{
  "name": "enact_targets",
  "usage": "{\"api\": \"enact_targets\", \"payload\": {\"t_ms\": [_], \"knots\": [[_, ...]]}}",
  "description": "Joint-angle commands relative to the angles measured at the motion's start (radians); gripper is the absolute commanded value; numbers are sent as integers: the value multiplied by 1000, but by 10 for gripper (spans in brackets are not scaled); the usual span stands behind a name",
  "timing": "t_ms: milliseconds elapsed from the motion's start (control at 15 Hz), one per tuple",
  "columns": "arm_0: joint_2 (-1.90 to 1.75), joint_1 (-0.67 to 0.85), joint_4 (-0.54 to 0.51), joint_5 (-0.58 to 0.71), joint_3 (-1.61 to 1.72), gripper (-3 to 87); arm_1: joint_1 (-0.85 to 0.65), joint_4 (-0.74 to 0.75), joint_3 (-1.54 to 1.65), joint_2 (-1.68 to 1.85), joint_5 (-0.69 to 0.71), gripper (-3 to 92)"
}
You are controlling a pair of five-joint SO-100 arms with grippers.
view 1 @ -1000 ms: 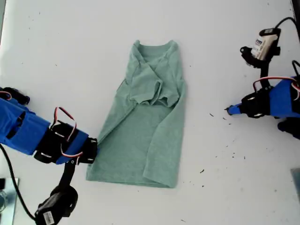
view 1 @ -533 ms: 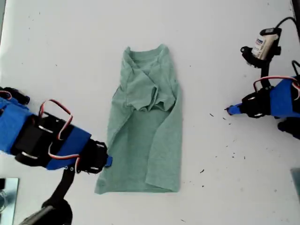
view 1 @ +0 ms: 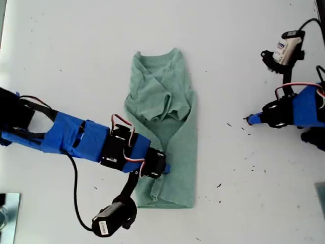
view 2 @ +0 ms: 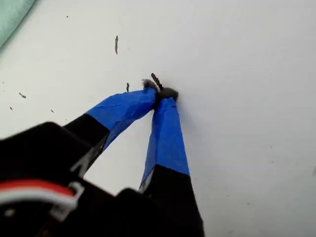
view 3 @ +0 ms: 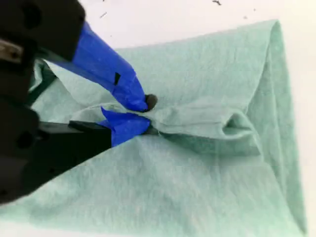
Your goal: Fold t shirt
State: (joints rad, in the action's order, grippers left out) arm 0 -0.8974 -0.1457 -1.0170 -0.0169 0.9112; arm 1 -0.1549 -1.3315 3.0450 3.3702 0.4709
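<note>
The sage-green t shirt [view 1: 162,96] lies on the white table [view 1: 76,51], neck toward the far side, with its sleeves folded in over the chest. My second gripper [view 1: 165,168] [view 3: 145,116] is shut on a pinched fold of the t shirt [view 3: 222,173] and holds the lower side edge over the body. My first gripper [view 1: 248,120] [view 2: 160,93] is at the exterior view's right, shut with nothing in it, its tips on the bare table. In the first wrist view only a corner of the t shirt [view 2: 12,15] shows.
Dark specks [view 1: 219,185] lie scattered on the table between the shirt and the first arm. The second arm's camera [view 1: 109,221] hangs on its cable near the front edge. A metallic object [view 1: 7,213] sits at the exterior view's lower left corner.
My second gripper has moved toward the exterior view's right, dragging the shirt's lower side edge over the body, so the shirt is narrower. The first arm has not moved.
</note>
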Motion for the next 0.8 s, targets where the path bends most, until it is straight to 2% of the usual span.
{"api": "enact_targets", "payload": {"t_ms": [0,133,267,333,400,467,600,733], "knots": [[-63,15,-15,38,-52,239,9,-3,31,17,0,22],[-337,-26,-138,37,5,244,9,-5,32,18,-3,22],[-569,-38,-351,23,57,253,8,-5,32,18,-3,22],[-684,-38,-422,-2,164,259,8,-5,32,18,-3,22],[-827,-31,-413,-37,387,222,8,-5,32,18,-3,22],[-1000,-28,-316,-81,676,188,8,-5,32,18,-3,22],[-1436,-28,12,-186,1355,106,8,-5,32,18,-8,22],[-1881,-43,130,-351,1917,21,8,-6,34,18,-9,22]]}}
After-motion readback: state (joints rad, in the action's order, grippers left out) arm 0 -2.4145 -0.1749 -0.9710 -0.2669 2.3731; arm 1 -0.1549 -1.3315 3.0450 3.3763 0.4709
